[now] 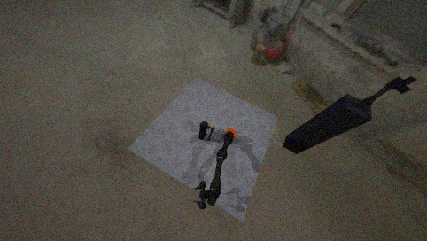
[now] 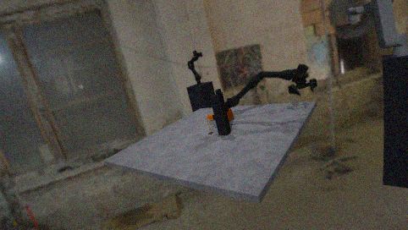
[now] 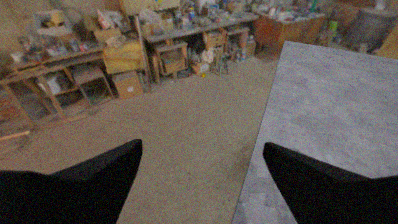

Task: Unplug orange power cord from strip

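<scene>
- Top view: the gripper (image 1: 201, 195) is seen at the near edge of the grey slab (image 1: 177, 133), at the end of the stretched black arm (image 1: 219, 164). The jaws are too small here to be judged. An orange part (image 1: 231, 132) is seen at the far end of the arm, well apart from the jaws, and a small black object (image 1: 204, 129) stands just beside it; it cannot be told which of them is the plug or the strip.
- Exterior view: the gripper (image 2: 302, 84) is held in the air above the far corner of the slab (image 2: 220, 165), touching nothing. The arm (image 2: 258, 82) is stretched out from its upright base (image 2: 221, 114). The orange part (image 2: 210, 117) sits low by the base, well apart from the jaws.
- Wrist view: the two dark fingers are spread wide, and nothing is held between them. Between and beyond them only the floor (image 3: 200, 135) and the slab edge (image 3: 320, 110) are seen; cluttered shelves (image 3: 125, 55) stand far ahead. The cord is not seen in this view.
</scene>
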`<state>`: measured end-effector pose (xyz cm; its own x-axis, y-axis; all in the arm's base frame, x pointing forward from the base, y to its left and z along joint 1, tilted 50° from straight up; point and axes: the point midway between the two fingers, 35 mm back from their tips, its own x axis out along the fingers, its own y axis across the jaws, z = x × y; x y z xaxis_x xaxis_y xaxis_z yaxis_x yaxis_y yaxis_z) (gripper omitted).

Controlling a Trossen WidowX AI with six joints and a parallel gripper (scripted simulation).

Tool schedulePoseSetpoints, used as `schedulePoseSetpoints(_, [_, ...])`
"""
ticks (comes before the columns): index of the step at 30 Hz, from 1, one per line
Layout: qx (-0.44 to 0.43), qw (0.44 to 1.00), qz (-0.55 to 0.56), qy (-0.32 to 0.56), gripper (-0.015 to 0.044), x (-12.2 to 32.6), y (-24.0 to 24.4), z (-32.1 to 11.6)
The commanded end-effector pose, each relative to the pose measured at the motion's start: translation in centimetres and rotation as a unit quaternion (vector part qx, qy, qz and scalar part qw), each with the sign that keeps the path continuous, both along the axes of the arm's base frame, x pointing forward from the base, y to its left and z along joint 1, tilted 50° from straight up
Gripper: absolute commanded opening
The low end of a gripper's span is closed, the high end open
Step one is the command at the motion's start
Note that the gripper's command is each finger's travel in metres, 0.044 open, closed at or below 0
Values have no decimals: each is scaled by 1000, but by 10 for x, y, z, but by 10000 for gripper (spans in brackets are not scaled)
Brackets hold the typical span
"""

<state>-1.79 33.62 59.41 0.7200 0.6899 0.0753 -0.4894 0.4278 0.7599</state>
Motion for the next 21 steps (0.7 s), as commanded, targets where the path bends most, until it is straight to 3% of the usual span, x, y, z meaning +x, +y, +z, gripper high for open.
schedulePoseSetpoints(1, [-1, 1000, 0, -1, 374, 1, 1, 0])
schedulePoseSetpoints(9, [-56, 997, -30, -37, 164, 44, 35, -27])
schedulePoseSetpoints(21, [-192, 977, -81, -51, 160, 164, 73, -103])
